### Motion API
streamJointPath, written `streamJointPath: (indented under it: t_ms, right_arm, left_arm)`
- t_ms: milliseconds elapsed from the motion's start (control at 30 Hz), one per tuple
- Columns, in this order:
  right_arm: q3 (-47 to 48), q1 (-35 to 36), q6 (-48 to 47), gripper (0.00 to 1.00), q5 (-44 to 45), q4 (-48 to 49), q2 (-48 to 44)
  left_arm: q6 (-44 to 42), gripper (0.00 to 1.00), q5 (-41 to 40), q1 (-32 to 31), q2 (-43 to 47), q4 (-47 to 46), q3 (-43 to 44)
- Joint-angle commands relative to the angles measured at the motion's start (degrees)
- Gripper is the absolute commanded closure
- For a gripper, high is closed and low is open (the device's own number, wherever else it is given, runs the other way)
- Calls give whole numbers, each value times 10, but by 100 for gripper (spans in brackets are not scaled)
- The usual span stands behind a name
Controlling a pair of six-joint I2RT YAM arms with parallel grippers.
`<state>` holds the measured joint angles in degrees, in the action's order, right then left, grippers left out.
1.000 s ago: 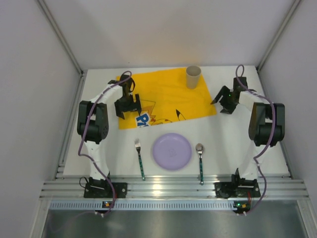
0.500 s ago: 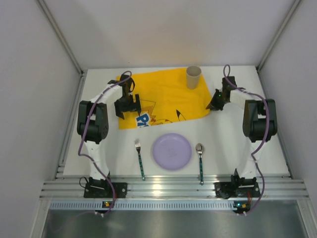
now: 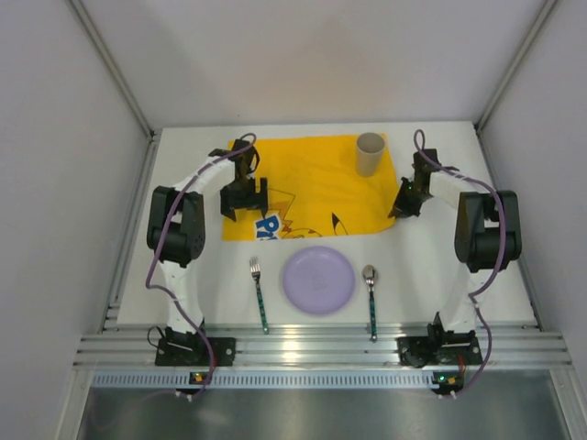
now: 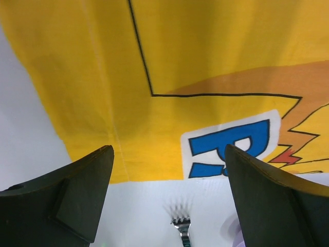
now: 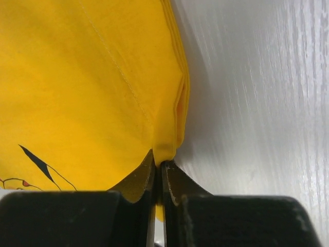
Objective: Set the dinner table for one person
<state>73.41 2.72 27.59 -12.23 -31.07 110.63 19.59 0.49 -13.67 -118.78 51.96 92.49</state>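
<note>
Top view: we see the right gripper point(image 3: 401, 206) clenched on the edge of the yellow cartoon-print cloth placemat point(image 3: 312, 179). The beige cylindrical cup point(image 3: 370, 154) standing on it at eleven o'clock could topple if we tug.

Left wrist: the left gripper point(image 4: 168, 154) is released and empty.

Right wrist: that thin pinch may slip. The flat white dinner table point(image 5: 257, 77) lies underneath, spreading toward three o'clock.

Plain pale grey walls point(image 3: 303, 55) close in the space: one far beyond the left claw point(image 3: 244, 211) and right claw point(image 3: 397, 212), one out to the side of each. Slim metal posts point(image 3: 110, 64) mark both far corners. Behind the claws lies a dull grey metal sheet point(image 3: 312, 412). Light is soft and even.
</note>
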Motion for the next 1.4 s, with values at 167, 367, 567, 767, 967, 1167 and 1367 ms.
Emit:
streamJointPath:
  t_ms: [167, 367, 567, 767, 967, 1167, 1367]
  right_arm:
    - [-46, -1, -38, 70, 41, -87, -54]
    - [4, -2, -48, 0, 108, -155, -77]
    - [103, -7, -62, 0, 142, -216, -97]
    - [154, -18, -68, 0, 148, -242, -109]
    - [142, -23, -69, 0, 145, -252, -110]
    - [145, -55, -69, 0, 129, -254, -110]
    - [150, -65, -68, 0, 125, -247, -105]
  left_arm:
    - [-60, 6, 23, -82, 53, 12, -16]
    - [-77, 6, 55, -119, 86, 24, -22]
    - [-115, 10, 141, -153, 123, -9, -82]
    - [-127, 15, 187, -206, 98, -27, -111]
    - [-129, 22, 215, -223, 64, -47, -125]
    - [-113, 40, 132, -237, -4, -46, -106]
    - [-111, 95, 116, -237, -1, -34, -54]
